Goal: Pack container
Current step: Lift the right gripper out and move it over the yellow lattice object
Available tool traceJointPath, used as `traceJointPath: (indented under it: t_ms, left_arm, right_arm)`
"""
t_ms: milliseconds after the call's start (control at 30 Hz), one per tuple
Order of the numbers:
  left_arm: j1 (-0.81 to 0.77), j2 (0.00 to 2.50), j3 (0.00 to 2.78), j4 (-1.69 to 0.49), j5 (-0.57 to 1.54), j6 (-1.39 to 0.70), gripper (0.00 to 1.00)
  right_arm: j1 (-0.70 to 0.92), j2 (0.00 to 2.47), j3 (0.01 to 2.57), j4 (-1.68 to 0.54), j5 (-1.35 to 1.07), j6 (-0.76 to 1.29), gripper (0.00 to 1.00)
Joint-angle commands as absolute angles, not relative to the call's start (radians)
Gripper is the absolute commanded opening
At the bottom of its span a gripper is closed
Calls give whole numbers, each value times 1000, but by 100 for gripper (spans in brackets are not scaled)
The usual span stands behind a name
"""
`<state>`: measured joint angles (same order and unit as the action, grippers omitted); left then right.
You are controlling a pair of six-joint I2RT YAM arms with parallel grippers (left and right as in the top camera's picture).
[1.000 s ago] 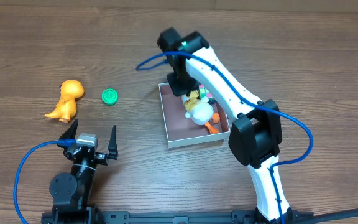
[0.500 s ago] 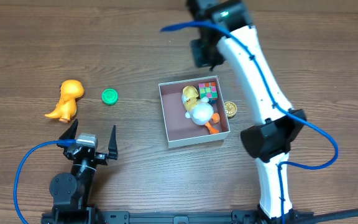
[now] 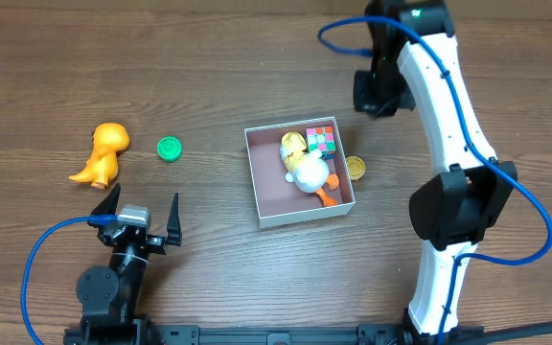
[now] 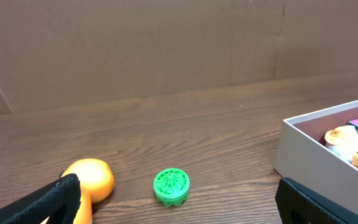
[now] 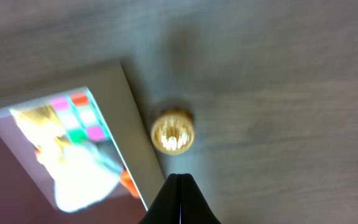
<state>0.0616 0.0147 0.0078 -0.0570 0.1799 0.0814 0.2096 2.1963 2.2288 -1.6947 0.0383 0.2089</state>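
got the square, shallow white cardboard container point(image 3: 253, 177) sitting mid-table, with a white duck toy point(image 3: 308, 172) and a colourful cube point(image 3: 320, 140) inside. spotted the right gripper point(image 3: 377, 96) pinched shut on nothing, out past its far right corner. left gripper point(image 3: 144, 197) gaping wide, well off to its near left.

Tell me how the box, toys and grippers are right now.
container: open, toys inside
duck toy: lying in container
colour cube: in container corner
gold cap: on table beside container
green cap: on table
orange dinosaur: on table
left gripper: open, empty
right gripper: shut, empty
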Motion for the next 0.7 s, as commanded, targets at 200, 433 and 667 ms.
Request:
traceJointPath:
  t_ms: [200, 433, 667]
  left_arm:
    - [69, 6, 4, -57, 177, 90, 100]
    - [69, 6, 4, -57, 177, 90, 100]
    - [69, 6, 4, -57, 177, 90, 100]
  right_arm:
    - [223, 2180, 2052, -1694, 23, 209, 4]
    - [232, 2180, 2006, -1695, -79, 178, 4]
    - [266, 2180, 2002, -1695, -118, 178, 4]
